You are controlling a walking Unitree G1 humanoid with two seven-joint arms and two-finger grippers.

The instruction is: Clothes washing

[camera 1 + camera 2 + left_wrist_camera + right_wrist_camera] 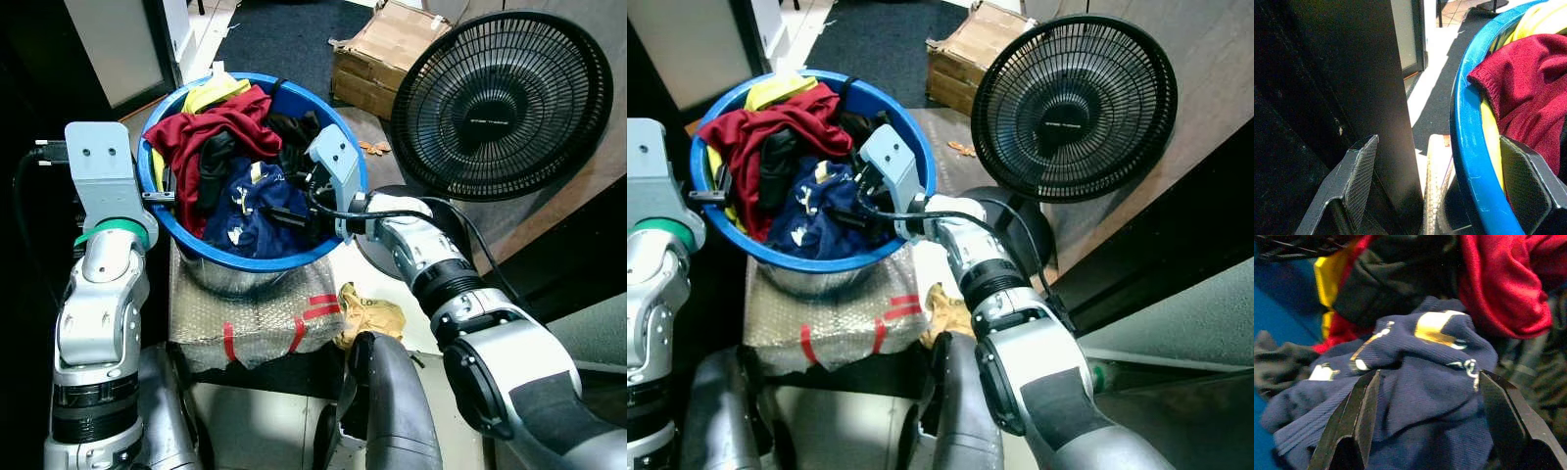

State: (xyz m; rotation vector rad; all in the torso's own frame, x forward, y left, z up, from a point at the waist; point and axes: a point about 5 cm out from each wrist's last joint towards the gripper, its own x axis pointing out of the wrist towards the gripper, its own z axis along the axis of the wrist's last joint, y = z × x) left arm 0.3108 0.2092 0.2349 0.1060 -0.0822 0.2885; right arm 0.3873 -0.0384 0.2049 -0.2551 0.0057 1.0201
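left gripper (pixel 1449 191) astride basin (pixel 1469 147) rim, right gripper (pixel 1430 421) (agape) — navy shirt (pixel 1415 396)

Black fan (pixel 495 98) standing at right beside a torn cardboard box (pixel 382 54), dark carpet (pixel 284 39) lying beyond, sunlight hitting pale floor tiles (pixel 201 39).

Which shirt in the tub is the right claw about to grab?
The navy blue garment with yellow markings; the right gripper is open right over it, unlike the red one.
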